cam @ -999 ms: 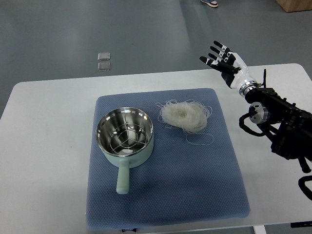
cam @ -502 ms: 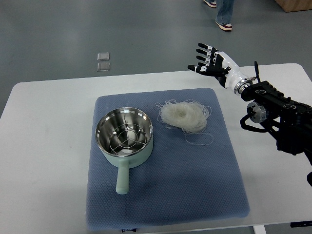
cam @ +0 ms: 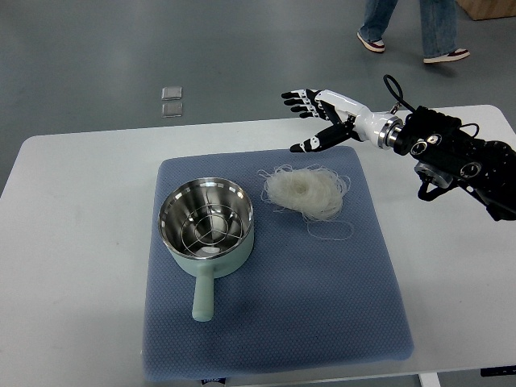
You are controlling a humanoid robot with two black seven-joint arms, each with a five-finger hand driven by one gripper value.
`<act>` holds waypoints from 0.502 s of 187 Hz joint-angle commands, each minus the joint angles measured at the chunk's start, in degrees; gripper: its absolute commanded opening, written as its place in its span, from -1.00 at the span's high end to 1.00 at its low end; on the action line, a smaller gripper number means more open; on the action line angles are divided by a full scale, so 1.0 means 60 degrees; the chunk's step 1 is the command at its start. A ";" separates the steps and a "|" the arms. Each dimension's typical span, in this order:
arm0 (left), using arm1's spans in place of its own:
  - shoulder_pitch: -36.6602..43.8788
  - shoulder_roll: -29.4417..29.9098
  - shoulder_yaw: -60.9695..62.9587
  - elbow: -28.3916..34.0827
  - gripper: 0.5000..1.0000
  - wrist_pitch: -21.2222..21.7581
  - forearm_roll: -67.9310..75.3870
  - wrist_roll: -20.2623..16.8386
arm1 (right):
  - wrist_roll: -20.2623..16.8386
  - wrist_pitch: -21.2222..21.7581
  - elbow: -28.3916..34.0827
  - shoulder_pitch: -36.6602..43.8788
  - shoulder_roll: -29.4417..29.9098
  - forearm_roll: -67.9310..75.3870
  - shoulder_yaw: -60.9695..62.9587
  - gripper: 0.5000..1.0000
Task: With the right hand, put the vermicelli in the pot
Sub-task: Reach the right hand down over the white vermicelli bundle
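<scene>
1. The right hand (cam: 321, 117), white-backed with black fingers, hangs above the far edge of the blue-grey quilted mat (cam: 274, 322), its black arm (cam: 455, 157) coming in from the right side of the view.
2. Its fingers (cam: 300, 97) are spread wide and straight, the thumb pointing down toward the mat; the hand holds nothing.
3. The loose white nest of vermicelli (cam: 306, 192) lies on the mat, just below and slightly left of the hand, apart from it. Stray strands trail off the nest toward the near right.
4. The pale green pot with a shiny steel inside (cam: 206, 222) stands on the mat just left of the vermicelli, close but not touching it. A wire rack shows in its bottom, and its short green handle (cam: 203, 294) points toward the robot.
5. Nothing lies between the hand and the vermicelli, nor between the vermicelli and the pot's open mouth.
6. The mat rests on a white rounded-corner table (cam: 72, 242), which is otherwise bare around it.
7. On the grey floor beyond the table sit two small clear square pieces (cam: 171, 101), one behind the other.
8. A person's legs in jeans and shoes (cam: 413, 28) show at the far right of the floor, well away from the table.
</scene>
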 commanded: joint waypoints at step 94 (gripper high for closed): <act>0.0000 0.0000 0.0000 0.0029 -1.00 0.0029 0.0002 0.0001 | 0.0389 0.0381 0.0607 0.1832 0.0194 -0.2735 -0.3557 -0.68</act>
